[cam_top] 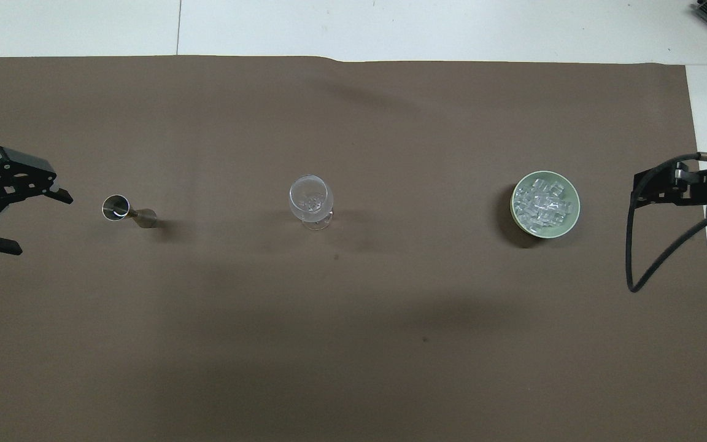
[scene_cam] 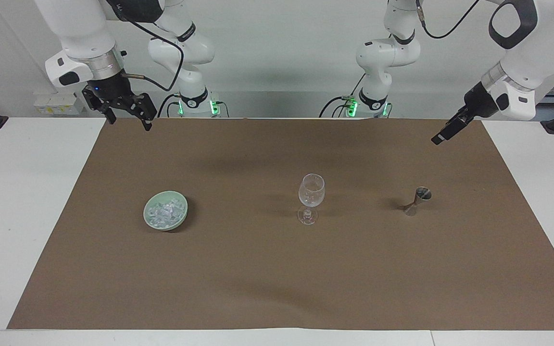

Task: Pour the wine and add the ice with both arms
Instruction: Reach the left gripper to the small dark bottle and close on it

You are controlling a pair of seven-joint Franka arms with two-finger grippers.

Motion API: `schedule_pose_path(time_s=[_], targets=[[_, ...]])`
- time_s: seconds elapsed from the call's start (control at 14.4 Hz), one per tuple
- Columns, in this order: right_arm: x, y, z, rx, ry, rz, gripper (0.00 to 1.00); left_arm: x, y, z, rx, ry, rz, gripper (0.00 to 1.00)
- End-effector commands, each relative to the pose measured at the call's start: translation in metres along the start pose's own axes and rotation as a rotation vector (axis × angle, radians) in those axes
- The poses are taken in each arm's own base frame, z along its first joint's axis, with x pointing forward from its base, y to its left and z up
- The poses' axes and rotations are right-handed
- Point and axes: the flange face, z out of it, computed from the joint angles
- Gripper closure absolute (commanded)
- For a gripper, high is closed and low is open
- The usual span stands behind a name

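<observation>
Left gripper (cam_top: 13,222) wide open, empty, raised beside metal jigger (cam_top: 127,212). Lower level, centre jigger waist between fingers, close gently, keep upright. Right gripper (scene_cam: 128,117) open, empty, waits above mat edge; ice (cam_top: 544,202) heaped in green bowl (cam_top: 568,224). Wine glass (cam_top: 312,199) mid-mat.

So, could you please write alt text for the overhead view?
A wine glass stands mid-mat between a metal jigger and a pale green bowl of ice. The open left gripper is beside the jigger, the right gripper by the bowl.

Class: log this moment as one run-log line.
left gripper: open, beside jigger | right gripper: open, waiting | ice: in bowl | wine glass: upright
</observation>
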Motion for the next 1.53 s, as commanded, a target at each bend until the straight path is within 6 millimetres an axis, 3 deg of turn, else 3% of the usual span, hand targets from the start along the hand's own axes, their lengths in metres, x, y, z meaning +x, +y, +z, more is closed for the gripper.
schedule_pose_path(time_s=[0.0, 0.42, 0.76, 0.97, 1.46], targets=[[0.004, 0.002, -0.002, 0.031, 0.002, -0.018, 0.00, 0.022, -0.004, 0.008, -0.045, -0.046, -0.067, 0.00], [0.003, 0.001, -0.002, 0.029, 0.002, -0.021, 0.00, 0.076, -0.017, 0.023, -0.124, -0.142, -0.285, 0.00], [0.003, 0.001, -0.002, 0.031, 0.002, -0.021, 0.00, 0.129, -0.045, 0.057, -0.192, -0.265, -0.431, 0.00], [0.003, 0.001, -0.002, 0.031, 0.002, -0.021, 0.00, 0.145, -0.049, 0.073, -0.198, -0.287, -0.485, 0.00], [0.003, 0.002, -0.002, 0.030, 0.000, -0.020, 0.00, 0.204, -0.087, 0.117, -0.329, -0.391, -0.633, 0.00]])
